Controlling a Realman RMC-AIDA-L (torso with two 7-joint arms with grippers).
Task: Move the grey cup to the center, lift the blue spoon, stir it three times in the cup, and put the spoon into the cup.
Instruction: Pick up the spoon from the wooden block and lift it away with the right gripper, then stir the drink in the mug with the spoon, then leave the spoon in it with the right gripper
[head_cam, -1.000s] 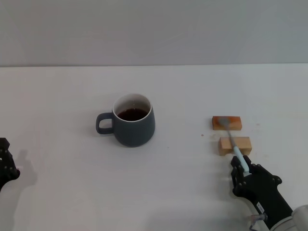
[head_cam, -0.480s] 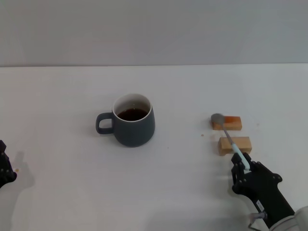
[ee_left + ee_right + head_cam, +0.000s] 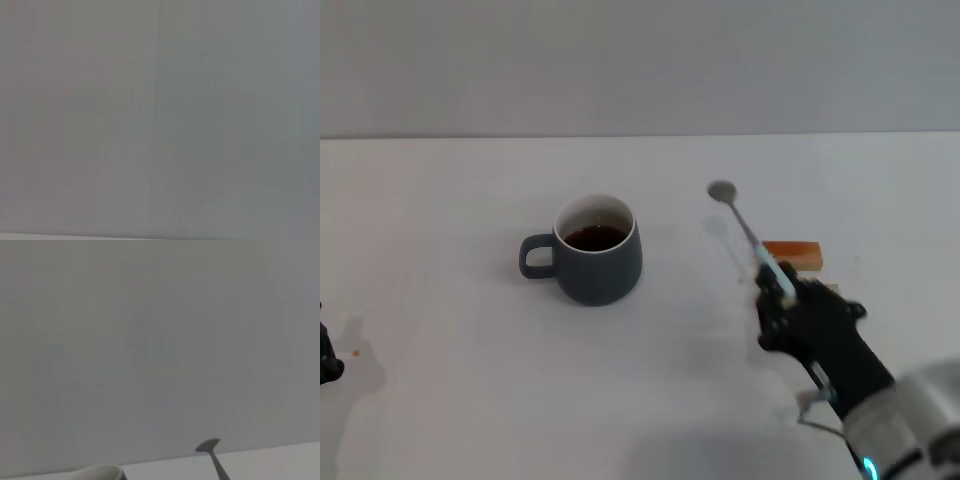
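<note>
The grey cup (image 3: 592,255) stands near the table's middle with its handle to the left and dark brown liquid inside; its rim also shows in the right wrist view (image 3: 97,472). My right gripper (image 3: 778,290) is shut on the blue spoon (image 3: 748,233) by its pale-blue handle. The spoon is lifted off the table and its metal bowl points up and away, to the right of the cup; the bowl also shows in the right wrist view (image 3: 209,445). My left gripper (image 3: 326,360) sits parked at the far left edge, only partly in view.
An orange-topped wooden block (image 3: 792,254) lies right of the cup, partly behind my right gripper. A second block is mostly hidden by the gripper. A tiny orange crumb (image 3: 356,351) lies near the left edge. A grey wall rises behind the table.
My right gripper has lifted the spoon off the two wooden blocks and carried it left, toward the cup. The left arm has drawn back further out of view.
</note>
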